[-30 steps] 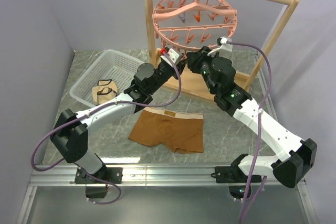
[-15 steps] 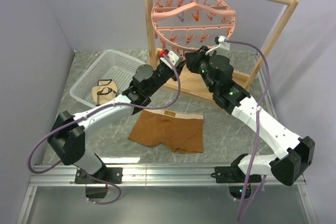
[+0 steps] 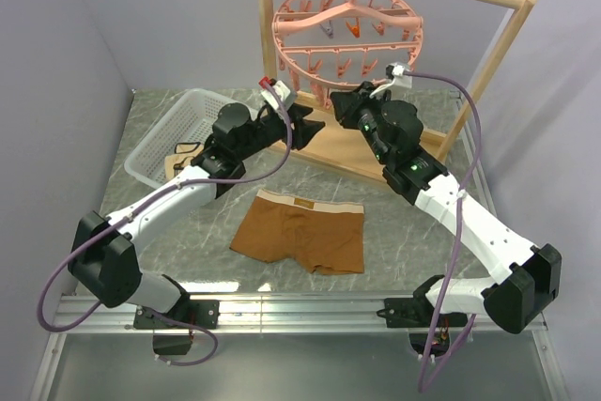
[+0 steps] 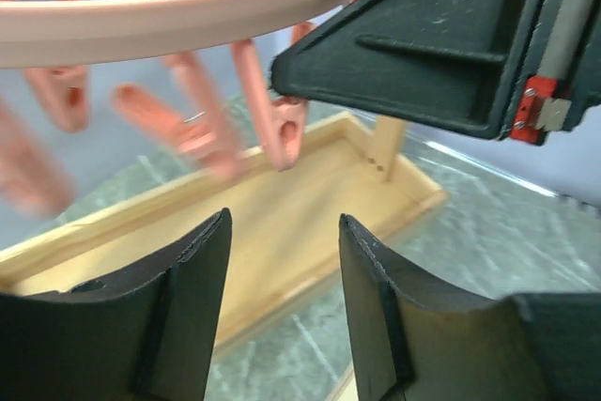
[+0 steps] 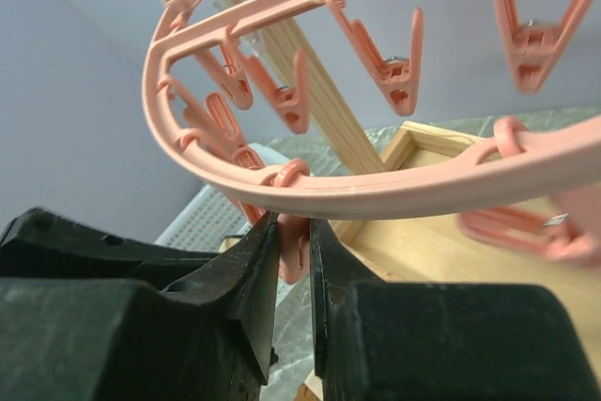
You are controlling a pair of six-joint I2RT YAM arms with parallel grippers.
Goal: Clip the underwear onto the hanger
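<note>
place: robot lab cell | evidence: plain enclosing walls (image 3: 66, 63), aluminium base rail (image 3: 300, 312), marble-look tabletop (image 3: 202, 251)

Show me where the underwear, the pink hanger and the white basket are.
underwear (image 3: 300, 234), top external view, middle of the brown cloth.
hanger (image 5: 394, 194), right wrist view, near arc of the pink ring.
basket (image 3: 177, 124), top external view, bare mesh of its inside.

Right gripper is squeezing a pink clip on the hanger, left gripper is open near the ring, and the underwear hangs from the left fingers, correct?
Not quite. The underwear is not in the left gripper; the top external view shows it lying flat on the table. The rest holds: right gripper squeezing a clip on the hanger, left gripper open near it.
</note>
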